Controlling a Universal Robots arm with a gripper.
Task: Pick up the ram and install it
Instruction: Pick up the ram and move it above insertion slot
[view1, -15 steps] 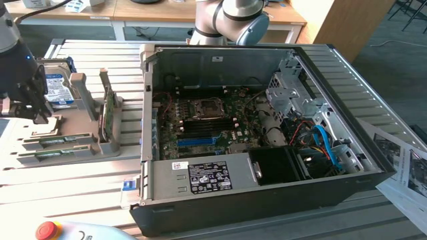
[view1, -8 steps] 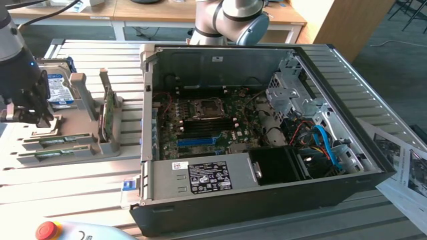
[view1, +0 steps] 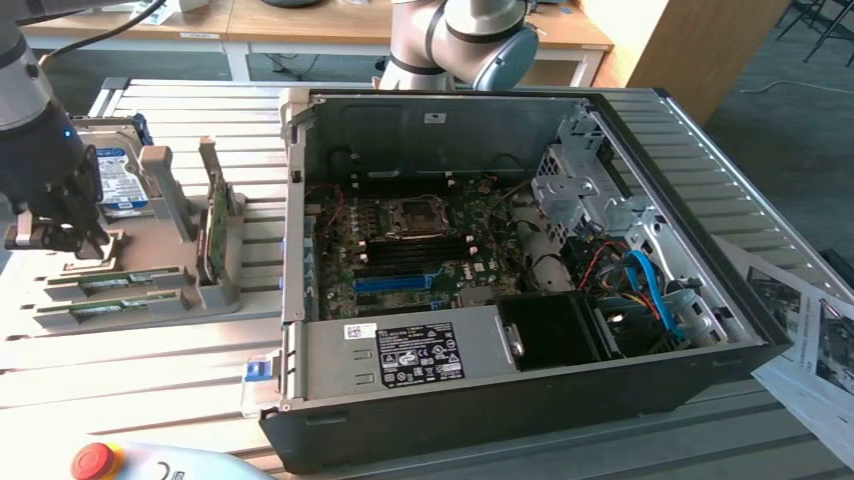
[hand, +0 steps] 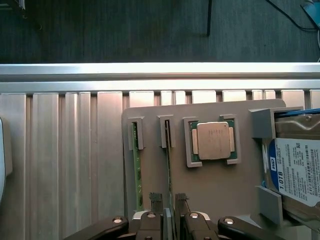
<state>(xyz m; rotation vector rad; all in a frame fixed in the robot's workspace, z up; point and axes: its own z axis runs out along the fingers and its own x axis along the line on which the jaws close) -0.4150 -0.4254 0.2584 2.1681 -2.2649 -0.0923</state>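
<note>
Ribbed aluminium desk (hand: 75, 165) carries a grey holder plate (hand: 215, 195) with two alike sticks set on edge in narrow slots, beside a CPU (hand: 214, 141) and a hard drive (hand: 295, 170). The ram (hand: 168, 165) is the stick nearer the CPU. The fingers (hand: 156, 200) are spread to either side of it and seemingly not touching it. It looks light, stiff, thin and fragile, so it is best pinched on its flat faces, away from the contact edge.
</note>
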